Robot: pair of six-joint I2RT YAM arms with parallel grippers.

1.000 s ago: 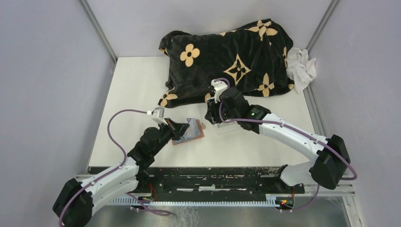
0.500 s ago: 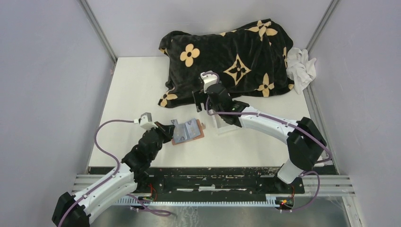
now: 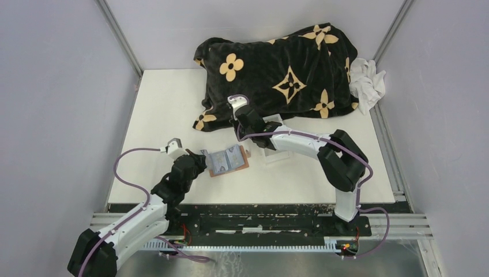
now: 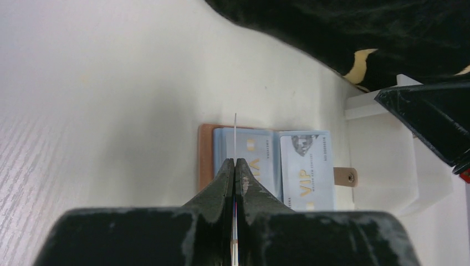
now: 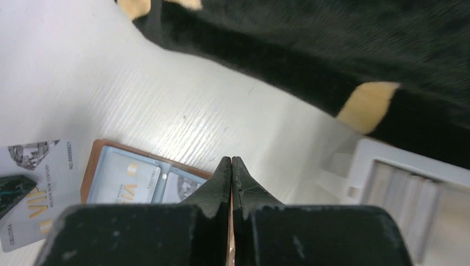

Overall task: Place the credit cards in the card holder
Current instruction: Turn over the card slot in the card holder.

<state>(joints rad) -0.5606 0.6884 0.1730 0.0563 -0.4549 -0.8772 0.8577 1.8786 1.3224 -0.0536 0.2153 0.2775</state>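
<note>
Checking top view: card holder [image 3: 229, 162] lies open, centre frame, left gripper [image 3: 203, 157] at its left edge.

Left wrist: jaws pinch one credit card [image 4: 235, 124] edge-on above holder. Two pale blue cards [image 4: 305, 166] already slotted.

Right wrist: right gripper [image 5: 231, 166] closed tight, empty. Clear tray [image 5: 377, 152], right side, seems to hold more.

Reckon roughly midway, held card goes next.

card holder [image 4: 205, 156] partly behind left hand [image 4: 235, 162], blanket [image 5: 332, 44] blurred
</note>
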